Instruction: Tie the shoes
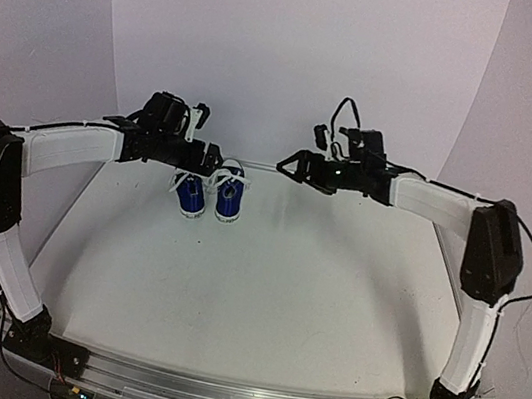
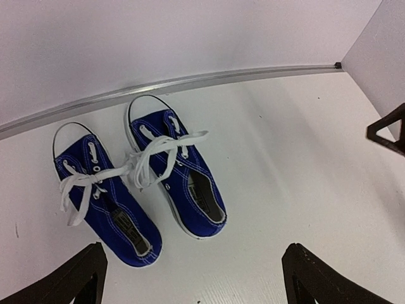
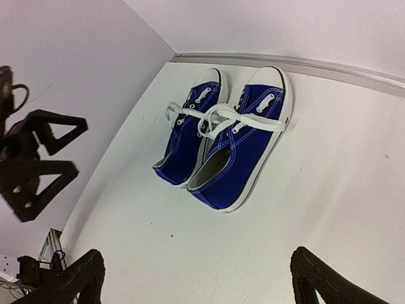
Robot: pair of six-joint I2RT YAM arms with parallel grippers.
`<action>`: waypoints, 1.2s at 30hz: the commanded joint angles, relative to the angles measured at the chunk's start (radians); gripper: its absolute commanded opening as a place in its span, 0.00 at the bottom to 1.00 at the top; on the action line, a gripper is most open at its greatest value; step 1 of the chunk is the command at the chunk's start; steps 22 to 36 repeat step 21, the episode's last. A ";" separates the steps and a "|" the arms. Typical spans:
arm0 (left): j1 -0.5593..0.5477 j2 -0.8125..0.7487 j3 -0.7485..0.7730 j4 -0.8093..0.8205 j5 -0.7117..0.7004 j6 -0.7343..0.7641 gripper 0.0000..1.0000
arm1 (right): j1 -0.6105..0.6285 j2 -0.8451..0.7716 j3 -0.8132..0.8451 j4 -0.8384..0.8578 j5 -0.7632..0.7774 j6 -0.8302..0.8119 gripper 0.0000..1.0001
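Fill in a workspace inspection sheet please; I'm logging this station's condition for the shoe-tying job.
Surface: white table, a few small specks.
Job's things: two blue shoes side by side near the back edge, toes toward the backdrop; white laces tied in a bow on each shoe, strands crossing between them.
Clutter: nothing seen.
Grippers: left gripper and right gripper both open, empty, above the table.
Cables: black cable loop over the right wrist; wiring at both bases.
Surroundings: white curved backdrop; metal rail at the near edge.

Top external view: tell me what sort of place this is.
Probably a robot lab test cell: a white table inside a plain curved backdrop, two arms bolted to an aluminium rail, and the shoes set out.
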 commanded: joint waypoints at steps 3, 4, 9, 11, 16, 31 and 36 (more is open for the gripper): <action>0.000 0.030 -0.038 -0.051 0.085 -0.105 1.00 | -0.037 -0.275 -0.413 0.018 0.055 -0.080 0.98; 0.000 0.023 -0.077 -0.033 0.086 -0.121 1.00 | -0.038 -0.304 -0.468 0.019 0.061 -0.082 0.98; -0.001 -0.036 -0.296 0.089 0.097 -0.227 1.00 | -0.038 -0.411 -0.723 0.071 0.088 -0.050 0.98; -0.004 -0.057 -0.366 0.116 0.098 -0.254 1.00 | -0.038 -0.433 -0.789 0.116 0.088 -0.035 0.98; -0.017 -0.095 -0.447 0.164 0.078 -0.292 1.00 | -0.038 -0.438 -0.861 0.159 0.081 -0.020 0.98; -0.046 -0.095 -0.425 0.163 0.042 -0.273 1.00 | -0.037 -0.424 -0.847 0.167 0.068 -0.021 0.98; -0.046 -0.095 -0.425 0.163 0.042 -0.273 1.00 | -0.037 -0.424 -0.847 0.167 0.068 -0.021 0.98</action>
